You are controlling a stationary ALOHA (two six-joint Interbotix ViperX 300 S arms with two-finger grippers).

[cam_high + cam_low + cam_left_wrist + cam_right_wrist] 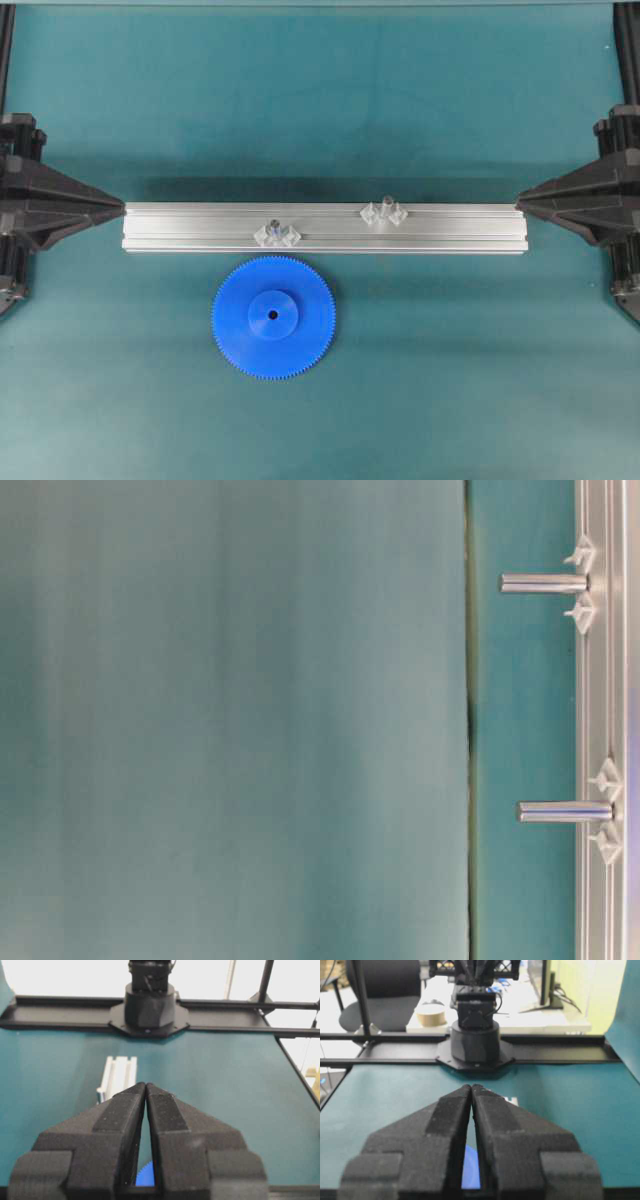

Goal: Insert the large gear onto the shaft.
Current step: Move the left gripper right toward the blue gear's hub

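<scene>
While flat on mat, large gear just beside rail, perhaps touching.

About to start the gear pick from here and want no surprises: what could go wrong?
1. The large gear lies flat on the mat, so fingers may slip off its thin toothed rim.
2. Two similar pins stand on the aluminium rail: the shaft and the other pin, which is easy to target by mistake.
3. The hub hole is small, so slight tilt could jam it.

The gear is bright blue, the tabletop teal, the rail silver, both claws black.
</scene>
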